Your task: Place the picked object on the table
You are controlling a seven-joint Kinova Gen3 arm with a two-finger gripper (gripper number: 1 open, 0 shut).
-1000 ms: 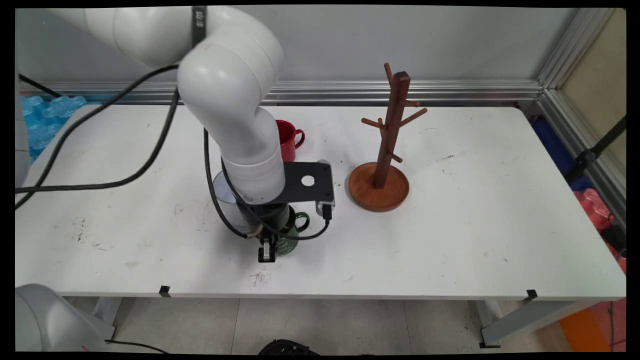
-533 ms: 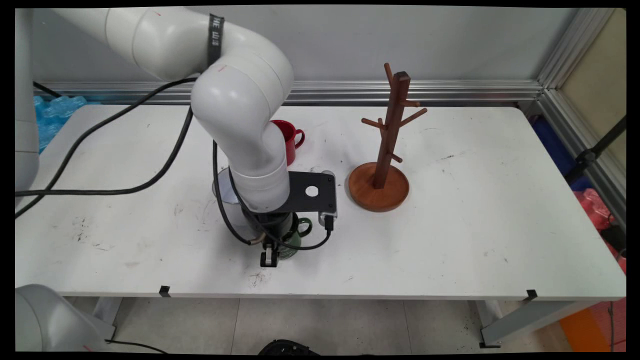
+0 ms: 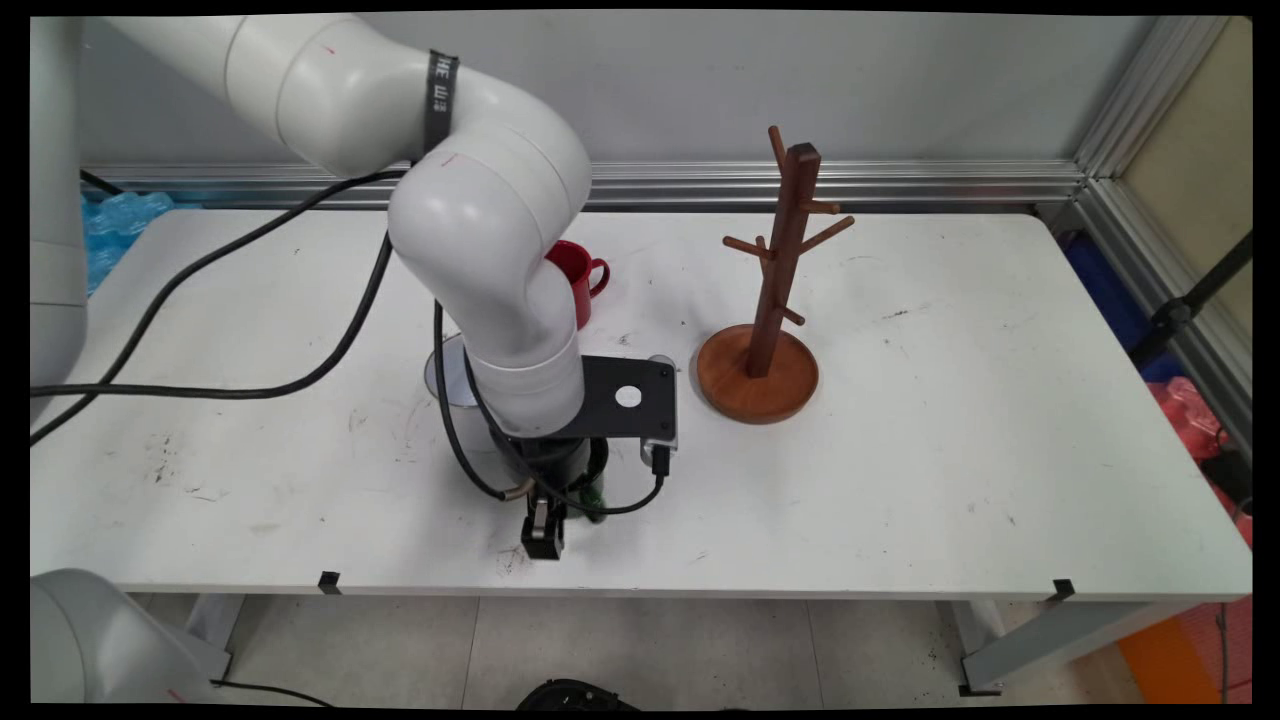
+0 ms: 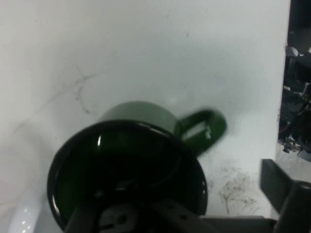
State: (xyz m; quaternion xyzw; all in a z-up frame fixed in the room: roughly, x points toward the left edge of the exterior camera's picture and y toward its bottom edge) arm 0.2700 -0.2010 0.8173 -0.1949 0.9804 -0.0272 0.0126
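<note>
My gripper (image 3: 548, 532) reaches straight down near the table's front edge, over a dark green mug (image 4: 141, 119). Only a sliver of the green mug (image 3: 596, 505) shows past the hand in the main view. Seen from the hand, the mug stands upright with a dark inside, its handle (image 4: 204, 128) pointing right. The gripper (image 4: 184, 216) is open: one finger (image 4: 284, 194) stands outside the mug on the handle side, well off the rim, and the other side's linkage is low over the mug's mouth. I cannot tell whether anything touches the mug.
A red mug (image 3: 580, 275) stands behind the arm. A wooden mug tree (image 3: 772, 300) on a round base is to the right, its pegs bare. A light grey-white cup stands left of the hand. Black cables hang over the white table (image 3: 950, 450).
The hand has moved toward the table's front edge and slightly right. It now covers most of the green mug, whose handle was in view before.
</note>
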